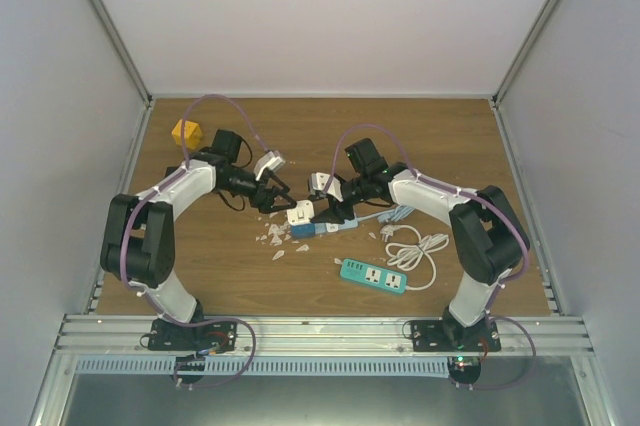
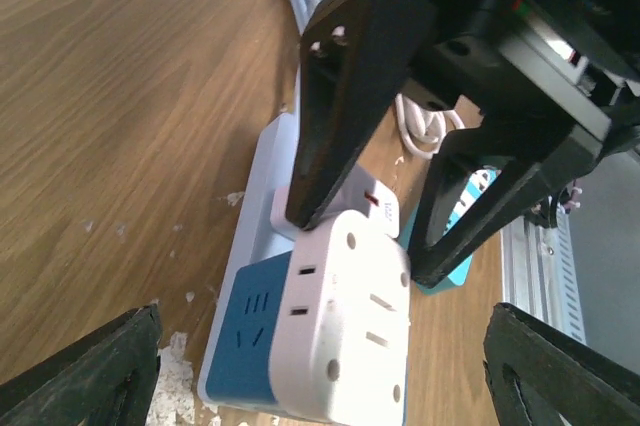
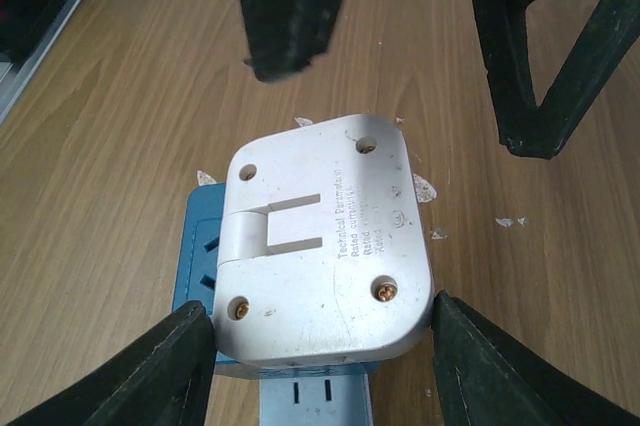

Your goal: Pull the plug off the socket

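- Right tool (image 3: 318, 306), nearest in the right wrist view, is closed on the plug (image 3: 320, 246) with a pad against each flank of the white body.
  - The blue socket strip (image 3: 203, 256) peeks out under the plug, with the tabletop (image 3: 100, 146) below that.
  - Just ahead of it the left tool (image 3: 410, 96) hangs spread, touching nothing.
- Left wrist view: the left tool is released. Its fingers (image 2: 90, 376) stand wide either side of the strip's end, well clear of it.
  - The plug sits between them, seated in the blue face.
  - This view shows the seam between plug and strip, which the right wrist view hides behind the plug's back plate. It looks fully seated, so my read is nothing is pulled yet.
- How to do the step: pin or clamp the strip with the left tool first. Then pull with the right tool straight along the pin axis, no rocking. If the strip is unrestrained it will probably ride up with the plug.
- Top view: only this one gives the layout, and it is too small to judge grip.
  - Both tools meet mid-tabletop.
  - A green strip (image 1: 373, 274) and white cable (image 1: 420, 244) lie behind the right tool, toward its base and out of the pull path.
  - White chips (image 1: 272, 238) lie under the left tool.
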